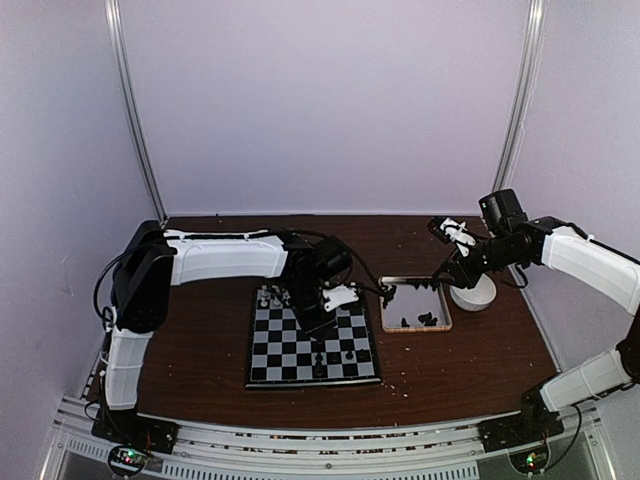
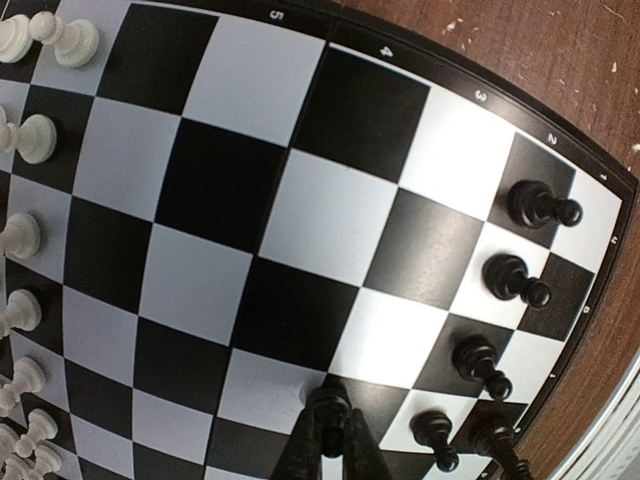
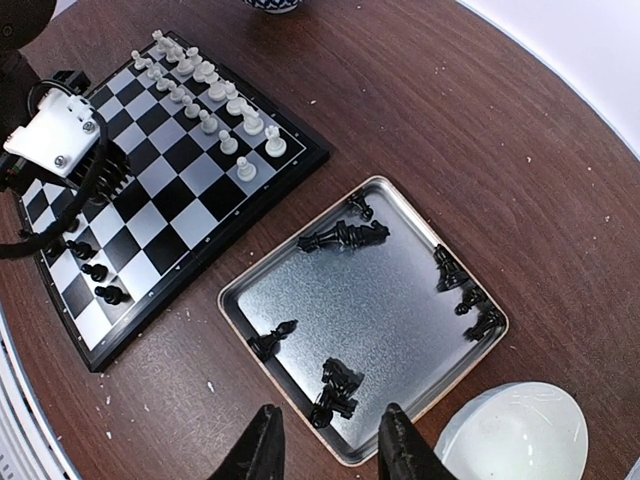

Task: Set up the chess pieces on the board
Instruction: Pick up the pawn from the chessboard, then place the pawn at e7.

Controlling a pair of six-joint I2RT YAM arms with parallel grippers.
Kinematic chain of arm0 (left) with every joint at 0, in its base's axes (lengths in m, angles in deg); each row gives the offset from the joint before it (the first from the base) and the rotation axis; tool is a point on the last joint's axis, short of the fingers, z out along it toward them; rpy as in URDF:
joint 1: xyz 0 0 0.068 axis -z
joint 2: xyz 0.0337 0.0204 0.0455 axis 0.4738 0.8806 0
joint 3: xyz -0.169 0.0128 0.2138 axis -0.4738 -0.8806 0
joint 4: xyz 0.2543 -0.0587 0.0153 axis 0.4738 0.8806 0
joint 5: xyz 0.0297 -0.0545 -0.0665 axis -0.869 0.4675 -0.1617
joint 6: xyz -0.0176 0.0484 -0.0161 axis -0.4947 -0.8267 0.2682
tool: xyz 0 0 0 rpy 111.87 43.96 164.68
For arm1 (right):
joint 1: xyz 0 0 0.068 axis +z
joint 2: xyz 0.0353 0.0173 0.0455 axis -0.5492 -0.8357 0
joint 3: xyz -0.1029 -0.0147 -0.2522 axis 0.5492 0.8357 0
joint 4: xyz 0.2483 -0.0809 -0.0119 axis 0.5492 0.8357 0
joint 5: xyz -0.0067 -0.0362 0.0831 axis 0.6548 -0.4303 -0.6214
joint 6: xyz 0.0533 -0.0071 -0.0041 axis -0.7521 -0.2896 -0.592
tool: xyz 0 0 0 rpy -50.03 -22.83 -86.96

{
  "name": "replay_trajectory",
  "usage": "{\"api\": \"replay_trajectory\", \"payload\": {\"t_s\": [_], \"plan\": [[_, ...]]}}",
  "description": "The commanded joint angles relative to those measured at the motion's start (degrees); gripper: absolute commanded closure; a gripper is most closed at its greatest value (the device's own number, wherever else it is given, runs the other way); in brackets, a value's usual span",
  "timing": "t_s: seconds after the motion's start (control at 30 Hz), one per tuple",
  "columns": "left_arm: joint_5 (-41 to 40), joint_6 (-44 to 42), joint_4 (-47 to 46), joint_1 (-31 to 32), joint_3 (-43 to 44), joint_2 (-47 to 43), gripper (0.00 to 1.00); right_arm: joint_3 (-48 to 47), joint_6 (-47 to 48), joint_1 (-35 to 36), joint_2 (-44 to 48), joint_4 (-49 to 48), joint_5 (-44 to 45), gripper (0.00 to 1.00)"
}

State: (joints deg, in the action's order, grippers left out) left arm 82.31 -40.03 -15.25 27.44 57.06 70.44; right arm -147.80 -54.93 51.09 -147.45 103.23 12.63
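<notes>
The left gripper (image 2: pixel 328 425) hangs over the board (image 2: pixel 330 215) with its jaws pressed together, perhaps on something dark, though I cannot tell. Black chess pieces (image 3: pixel 343 236) lie in the tray (image 3: pixel 400 300) below the right gripper (image 3: pixel 330 440), whose jaws are apart. They look light, hard and easily toppled, so pinch each across the waist.

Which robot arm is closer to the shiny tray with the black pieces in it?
Right. The right tool hovers above the edge of the tray; the left tool is low over the chessboard, beside the tray.
</notes>
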Motion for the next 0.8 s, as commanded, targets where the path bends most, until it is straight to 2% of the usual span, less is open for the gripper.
{"api": "replay_trajectory", "payload": {"t_s": [0.0, 0.33, 0.77], "plan": [[-1.9, -0.5, 0.3, 0.3, -1.0, -4.1, 1.0, -0.9, 0.8, 0.4, -0.3, 0.2, 1.2, 0.66], [-2.4, 1.3, -0.8, 0.3, -7.5, -9.5, 1.0, -0.9, 0.6, 0.5, -1.9, 0.3, 1.0, 0.66], [4.3, 2.9, -3.6, 0.6, -14.7, -13.4, 1.0, -1.2, 0.8, 0.6, -3.3, 0.7, 0.9, 0.66]]}}
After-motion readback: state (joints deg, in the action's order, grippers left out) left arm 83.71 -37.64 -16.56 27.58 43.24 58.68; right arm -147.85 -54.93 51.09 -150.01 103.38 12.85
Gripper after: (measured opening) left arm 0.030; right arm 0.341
